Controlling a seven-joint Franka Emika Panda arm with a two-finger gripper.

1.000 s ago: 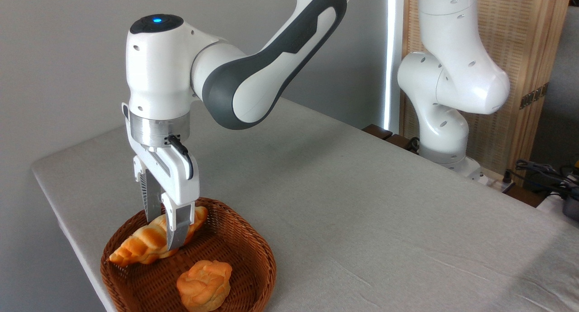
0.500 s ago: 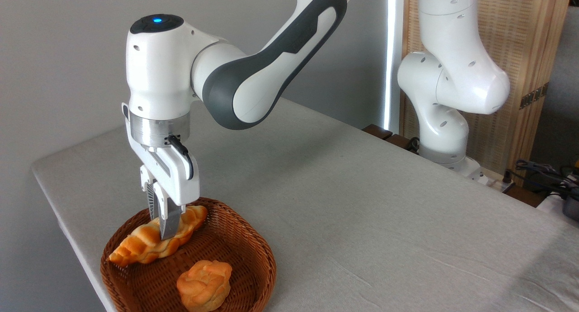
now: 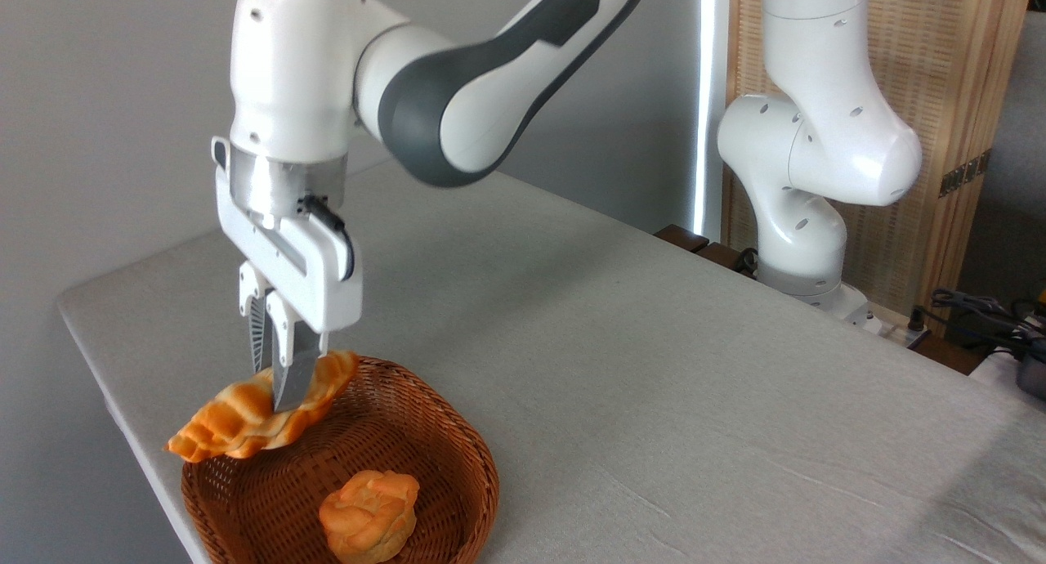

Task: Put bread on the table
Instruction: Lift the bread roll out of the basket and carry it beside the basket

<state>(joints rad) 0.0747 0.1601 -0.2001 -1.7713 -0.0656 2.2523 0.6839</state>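
The long golden-orange twisted bread (image 3: pixel 237 421) hangs in the air, lifted clear of the basket's floor, its left end tilted down past the basket's rim. My gripper (image 3: pixel 279 402) is shut on its middle, fingers (image 3: pixel 290 376) pointing down at a slight tilt. The grey cloth-like table (image 3: pixel 621 368) spreads out to the right and behind.
A brown wicker basket (image 3: pixel 441 458) sits at the table's front left corner, directly below the bread. A small round knotted bun (image 3: pixel 369 513) lies in its front part. The table's left edge runs close beside the basket. The arm's white base (image 3: pixel 805 245) stands at the back right.
The fingers closed on the long bread, then the gripper rose and shifted slightly left, lifting the bread out of the basket. The bun stayed put.
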